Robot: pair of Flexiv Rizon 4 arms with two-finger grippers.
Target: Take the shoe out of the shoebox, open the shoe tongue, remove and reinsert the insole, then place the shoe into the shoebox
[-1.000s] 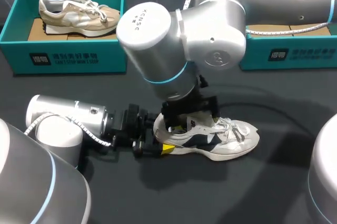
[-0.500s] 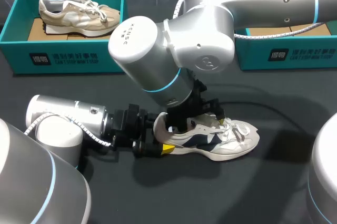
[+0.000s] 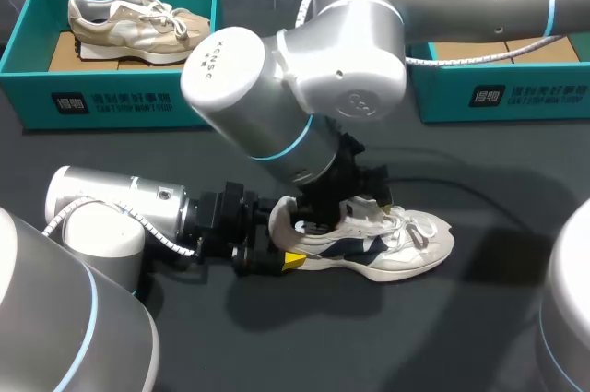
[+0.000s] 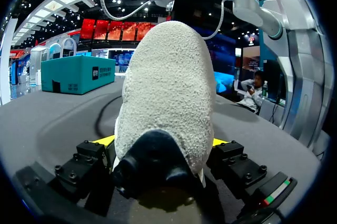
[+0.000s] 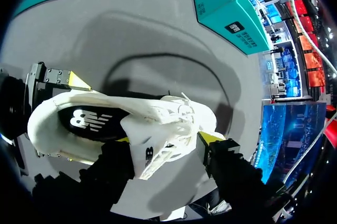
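Nearest, the heel [image 4: 158,168] of the white-and-navy shoe [image 3: 396,246] on the counter [image 3: 415,337] is gripped from both sides by the left hand [image 4: 162,142]. Beyond, the right hand [image 5: 166,139] is set over the laces [image 5: 179,116], and it is still partly open. The shoe is judged light and soft-topped, so its firmer heel is best held; the right teal shoebox [image 3: 544,106] is seen farthest, well apart.

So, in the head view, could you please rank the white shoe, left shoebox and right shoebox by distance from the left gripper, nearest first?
1. white shoe, heel held in the left gripper.
2. left shoebox, back left.
3. right shoebox, back right.
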